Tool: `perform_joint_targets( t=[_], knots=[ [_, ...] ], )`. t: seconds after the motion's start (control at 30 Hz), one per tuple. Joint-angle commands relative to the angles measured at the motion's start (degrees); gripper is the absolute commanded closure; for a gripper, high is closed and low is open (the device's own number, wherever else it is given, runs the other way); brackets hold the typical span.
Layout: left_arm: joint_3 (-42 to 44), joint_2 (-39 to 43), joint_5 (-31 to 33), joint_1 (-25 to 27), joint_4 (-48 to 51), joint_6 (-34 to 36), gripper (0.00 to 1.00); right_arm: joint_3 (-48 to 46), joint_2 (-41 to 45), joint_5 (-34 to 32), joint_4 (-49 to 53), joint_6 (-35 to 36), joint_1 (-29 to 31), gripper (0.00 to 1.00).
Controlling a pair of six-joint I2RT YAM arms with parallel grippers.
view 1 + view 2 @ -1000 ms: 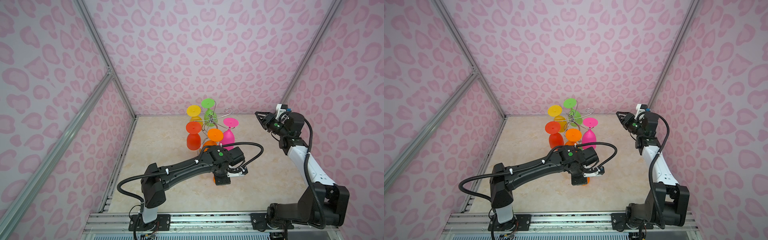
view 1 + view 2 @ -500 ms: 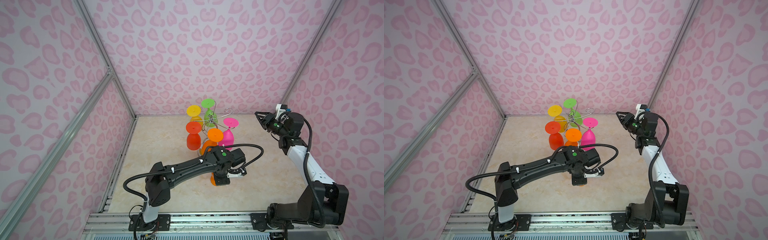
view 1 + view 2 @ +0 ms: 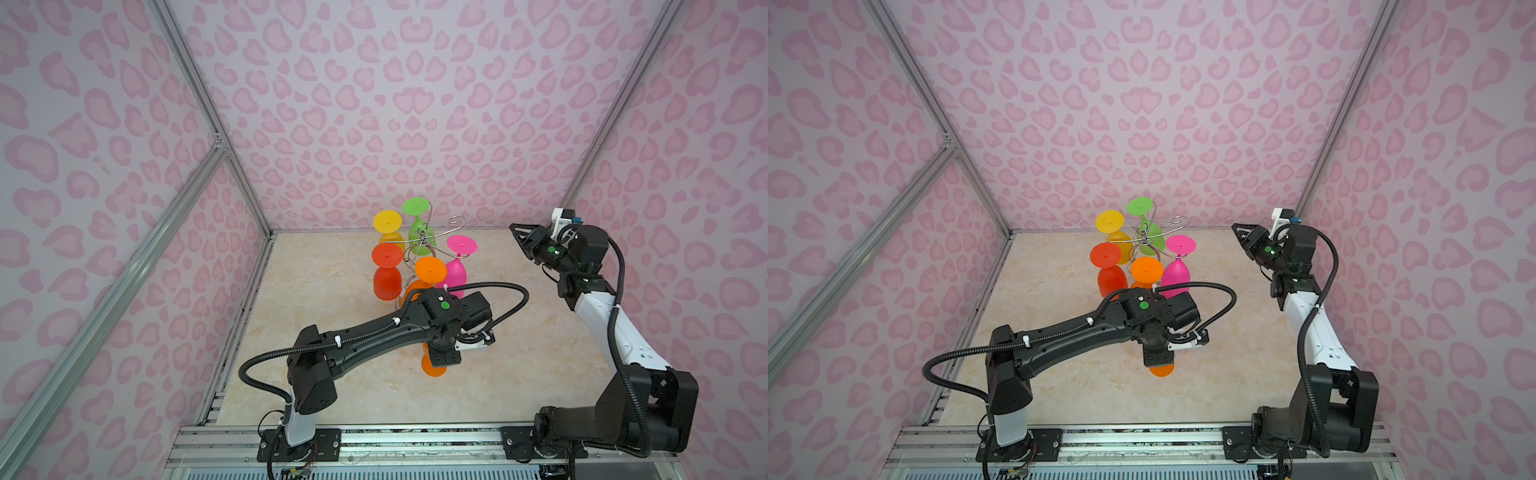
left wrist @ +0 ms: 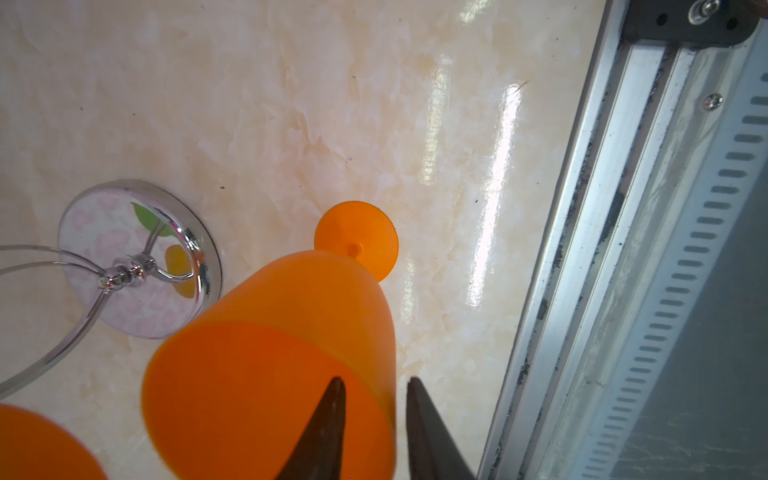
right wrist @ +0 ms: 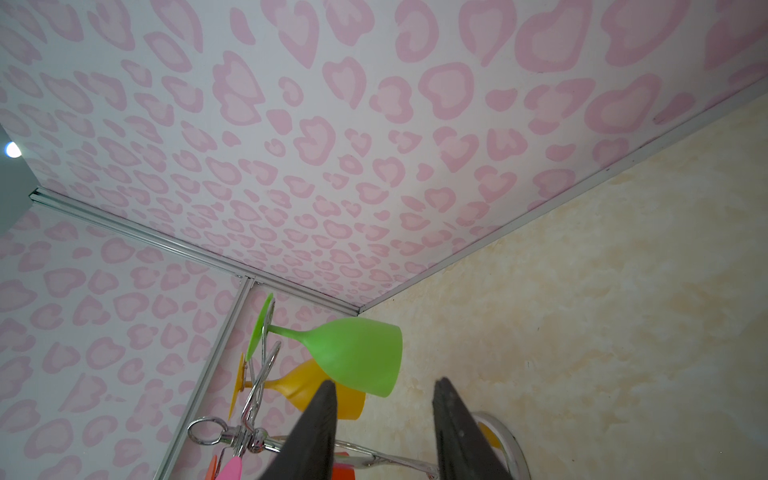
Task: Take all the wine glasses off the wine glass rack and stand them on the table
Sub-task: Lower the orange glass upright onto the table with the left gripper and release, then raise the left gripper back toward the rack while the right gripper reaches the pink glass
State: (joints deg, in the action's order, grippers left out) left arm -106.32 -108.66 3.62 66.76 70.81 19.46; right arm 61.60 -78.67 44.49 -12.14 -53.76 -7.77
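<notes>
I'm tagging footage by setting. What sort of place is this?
Probably a lab test booth: pink printed wall panels in aluminium framing, left arm and right arm bolted to a front rail.

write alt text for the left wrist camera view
An orange wine glass stands upright on the marble tabletop, seen from above its rim; the left gripper straddles the rim wall, fingers slightly apart. The round mirrored base of the wine glass rack sits beside the glass, not touching it.
</notes>
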Motion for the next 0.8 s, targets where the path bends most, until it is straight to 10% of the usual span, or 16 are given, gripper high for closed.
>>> perform_joint_targets(
  t=[0.0,0.47,0.77],
  knots=[
    [-1.96,2.67,4.18,0.03,0.83,-1.00,0.69,-0.48,0.39,0.50,-0.95,0.41,0.04,0.60],
    [-3.81,19.24,-0.26,0.03,-8.89,0.44,0.69,-0.37,2.14,1.84,-0.25,0.25,1.24,0.56],
    [16.20,40.77,17.45,-1.28,-40.11,0.94,0.61,2.18,3.40,4.56,2.63,1.04,7.70,0.54]
  ],
)
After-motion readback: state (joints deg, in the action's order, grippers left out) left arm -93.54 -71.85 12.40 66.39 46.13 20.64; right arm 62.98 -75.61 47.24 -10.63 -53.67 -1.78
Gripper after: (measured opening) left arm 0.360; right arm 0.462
